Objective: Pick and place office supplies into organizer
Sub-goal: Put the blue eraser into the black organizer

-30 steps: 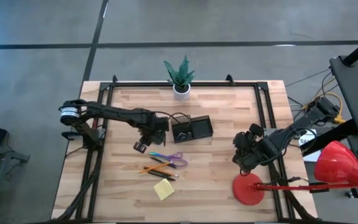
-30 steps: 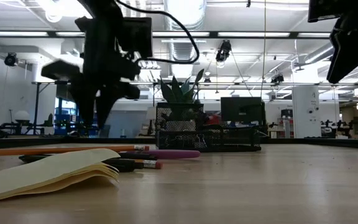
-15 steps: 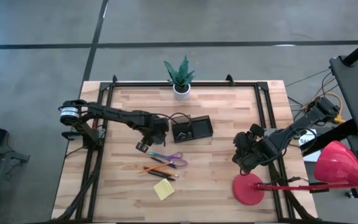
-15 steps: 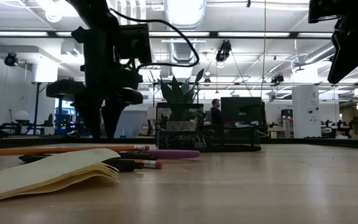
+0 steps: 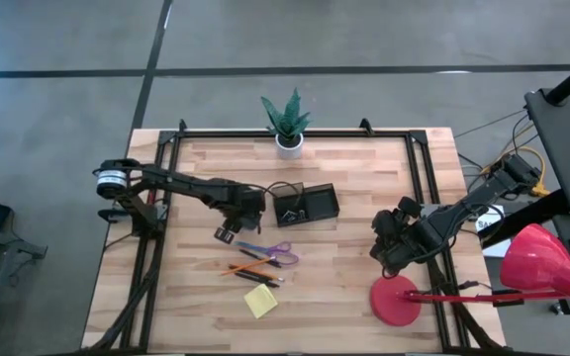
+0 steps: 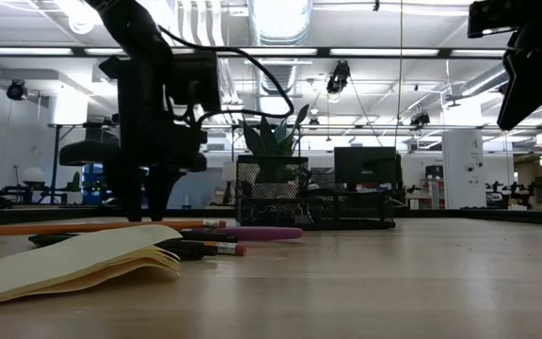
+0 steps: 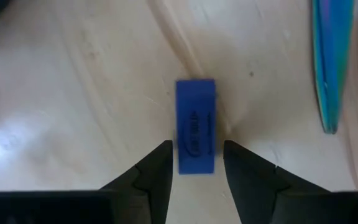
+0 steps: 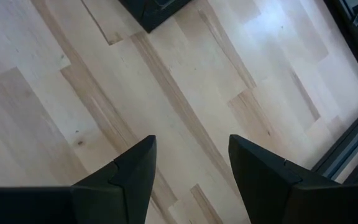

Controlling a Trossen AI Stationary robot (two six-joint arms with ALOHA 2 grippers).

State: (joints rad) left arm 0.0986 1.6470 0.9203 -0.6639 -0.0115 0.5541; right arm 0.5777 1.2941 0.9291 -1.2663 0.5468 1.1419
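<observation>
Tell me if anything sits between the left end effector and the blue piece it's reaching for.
Nothing visible does. The left end effector straddles the blue piece on the bare table, jaws open on either side of it, with the scissors lying off to one side.

I see a bench (image 5: 344, 267) of pale, smooth-grained wood, a matt blue eraser (image 7: 196, 126), a black wire-mesh organizer (image 6: 313, 205), and soft yellow paper notes (image 6: 64, 264).

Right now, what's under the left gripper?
A blue eraser lies on the table between the open left gripper's fingers. Its near end is visible between them.
</observation>
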